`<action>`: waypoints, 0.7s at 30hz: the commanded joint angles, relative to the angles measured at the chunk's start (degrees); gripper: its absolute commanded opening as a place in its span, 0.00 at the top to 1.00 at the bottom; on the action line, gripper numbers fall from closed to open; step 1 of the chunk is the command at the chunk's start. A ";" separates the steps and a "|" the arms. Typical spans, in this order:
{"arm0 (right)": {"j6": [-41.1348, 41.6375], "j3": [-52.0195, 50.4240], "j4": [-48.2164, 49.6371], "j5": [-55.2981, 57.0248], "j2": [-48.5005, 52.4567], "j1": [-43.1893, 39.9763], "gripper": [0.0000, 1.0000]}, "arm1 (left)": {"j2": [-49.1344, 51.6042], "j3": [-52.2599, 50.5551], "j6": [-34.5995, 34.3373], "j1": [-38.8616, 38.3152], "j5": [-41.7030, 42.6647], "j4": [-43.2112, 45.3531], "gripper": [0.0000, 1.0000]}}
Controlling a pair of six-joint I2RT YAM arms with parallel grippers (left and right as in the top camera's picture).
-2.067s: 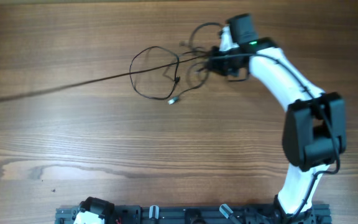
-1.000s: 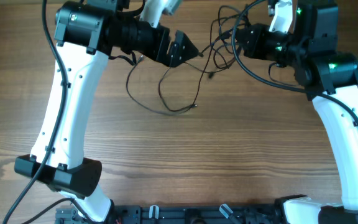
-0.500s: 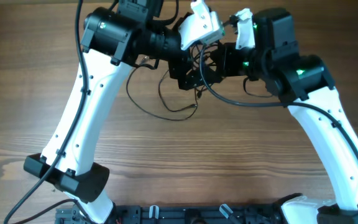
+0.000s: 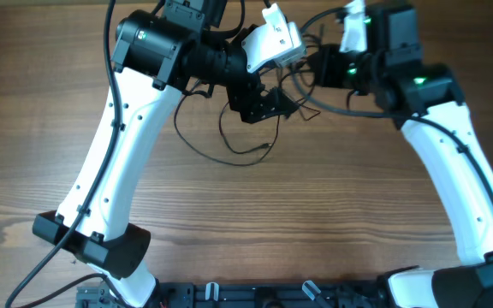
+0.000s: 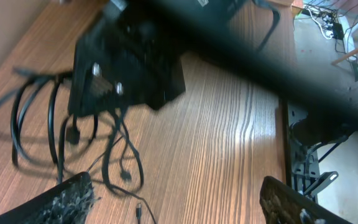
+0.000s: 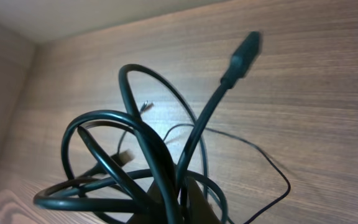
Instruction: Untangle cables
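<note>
- Right end effector point(image 6: 176, 202): closed on a bunch of cables point(image 6: 206, 122), with loops standing up out of the grip and one plug point(image 6: 244, 53) poking free toward 1 o'clock in the right wrist view.
- Left end effector point(image 5: 182, 200): fingers wide apart, nothing between them, pointed at the hanging bunch from close by.
- Place: bunch raised off the surface point(image 4: 358, 214) near 12 o'clock overhead, between the two end effectors. Rest of the cables lying slack on the wood at 7 o'clock from the left end effector.
- Handling, as a guess: very light and limp, no shape of their own. Bound to sag, swing and follow any pull rather than stay put.
- Thin and smooth-jacketed by the look, so likely to slide through a loose pinch. Firm closing needed, but no hard yank, for fear of tightening a crossing into a knot.
- Plugs: probably the stiffest and the weakest spots, prone to snagging inside a loop. Better not bent at the neck.
- Where to take hold: on a single strand just behind a free plug, or on the outermost loop hanging at 9 o'clock in the left wrist view. Not on the middle, crowded with crossings.
- No telling strand from strand inside the bunch in these views. Worth spreading gently toward 9 and 3 o'clock and watching for loops opening.
</note>
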 commanded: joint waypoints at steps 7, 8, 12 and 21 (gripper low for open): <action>1.07 1.68 0.85 -9.44 -0.17 -7.23 0.96 | 1.01 0.26 -16.79 0.39 -0.66 9.35 0.13; 1.60 1.68 0.96 -9.46 -0.17 -7.23 0.96 | 1.49 0.26 -28.46 0.39 -2.93 13.64 0.02; 1.90 1.68 1.11 -9.51 -0.17 -7.23 0.96 | 4.33 0.26 -59.80 -0.61 -17.79 18.23 0.09; 3.37 1.68 0.50 -10.38 -0.17 -7.23 0.96 | 8.79 0.26 -105.44 -1.40 -16.06 15.91 0.14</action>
